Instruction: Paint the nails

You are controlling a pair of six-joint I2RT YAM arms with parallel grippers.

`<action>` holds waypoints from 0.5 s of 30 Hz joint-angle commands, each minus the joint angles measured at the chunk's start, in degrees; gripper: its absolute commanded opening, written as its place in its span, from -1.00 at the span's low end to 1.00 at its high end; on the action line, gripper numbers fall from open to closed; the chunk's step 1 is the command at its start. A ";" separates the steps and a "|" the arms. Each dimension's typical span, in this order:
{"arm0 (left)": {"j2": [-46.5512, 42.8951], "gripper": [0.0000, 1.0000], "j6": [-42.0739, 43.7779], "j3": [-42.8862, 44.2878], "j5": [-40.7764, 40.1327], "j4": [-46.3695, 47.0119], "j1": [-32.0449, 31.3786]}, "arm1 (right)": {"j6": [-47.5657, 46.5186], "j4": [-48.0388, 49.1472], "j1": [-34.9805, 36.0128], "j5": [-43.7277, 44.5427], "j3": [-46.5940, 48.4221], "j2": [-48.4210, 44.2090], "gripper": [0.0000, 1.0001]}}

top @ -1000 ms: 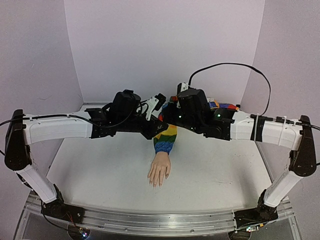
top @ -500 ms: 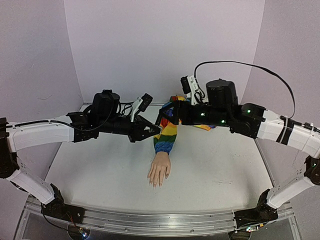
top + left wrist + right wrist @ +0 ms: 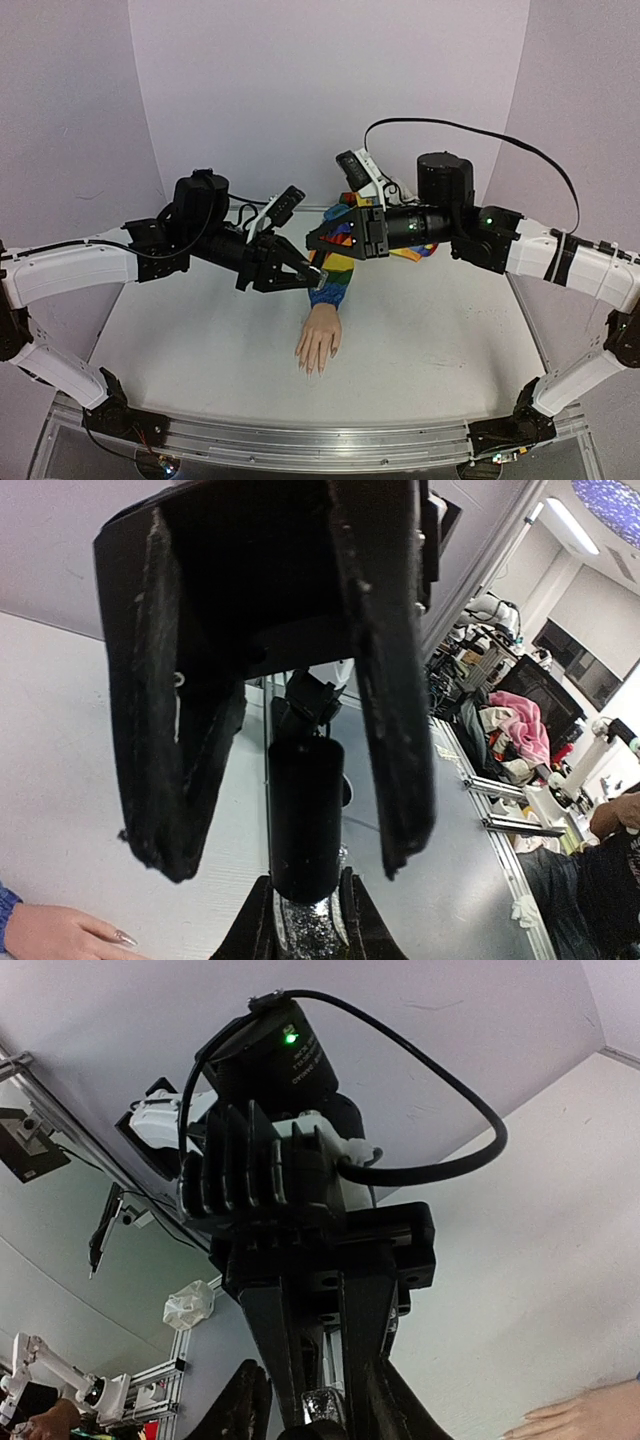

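Watching both arms hang high over the bench [image 3: 200, 340], wrists facing each other. The mannequin hand [image 3: 320, 345] lies flat mid-bench with its rainbow sleeve [image 3: 332, 282] under the two wrists. I see the left fingers [image 3: 255, 935] clamped on a small glittery bottle [image 3: 305, 922]. The right fingers [image 3: 385, 680] are apart, straddling its black cap [image 3: 305, 810], gap each side. The nails [image 3: 125, 938] point toward the arm bases, well below the bottle.
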 commanded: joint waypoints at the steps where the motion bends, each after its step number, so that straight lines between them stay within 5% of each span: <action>1: -0.71 -1.00 -0.51 3.72 5.42 2.86 -0.11 | 2.30 8.49 0.00 -6.64 0.04 0.23 -0.32; 6: -0.76 -1.00 -0.83 4.28 6.37 2.90 -0.11 | 3.35 9.99 -0.01 -7.94 -0.94 0.71 -0.28; 15: -0.88 -1.00 -0.27 5.47 2.95 3.02 -0.11 | 4.02 11.55 0.00 -9.19 -1.95 1.38 -0.51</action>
